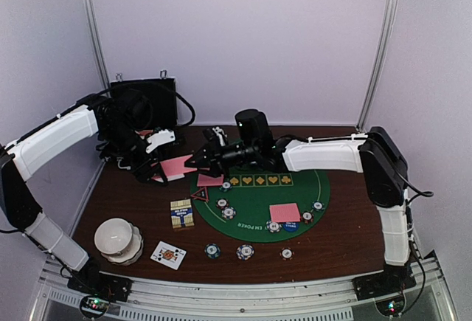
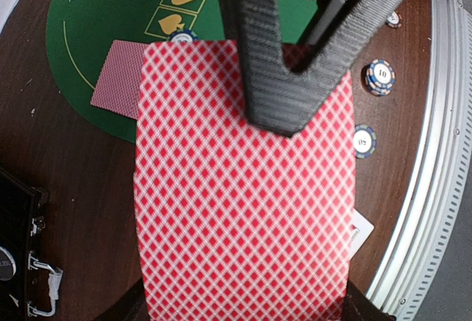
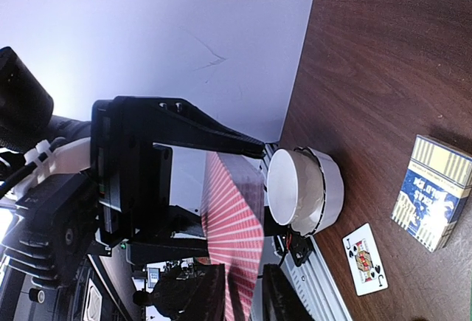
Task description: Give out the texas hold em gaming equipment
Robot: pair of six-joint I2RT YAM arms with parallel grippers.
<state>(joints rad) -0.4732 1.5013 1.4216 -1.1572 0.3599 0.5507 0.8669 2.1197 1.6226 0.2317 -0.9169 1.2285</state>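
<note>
Top external: L arm (image 1: 55, 138) bent inward, end effector (image 1: 158, 164) pinching pink-backed card (image 1: 178, 167).

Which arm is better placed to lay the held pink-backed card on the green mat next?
Probably right: the right tool sits at the green mat's far-left edge, fingers flanking the pink-backed card; the left tool pinches that card farther off the mat.

The jaws pinch a pink-backed card (image 2: 243, 225) (striped chips (image 2: 380, 76) lie beyond).
</note>
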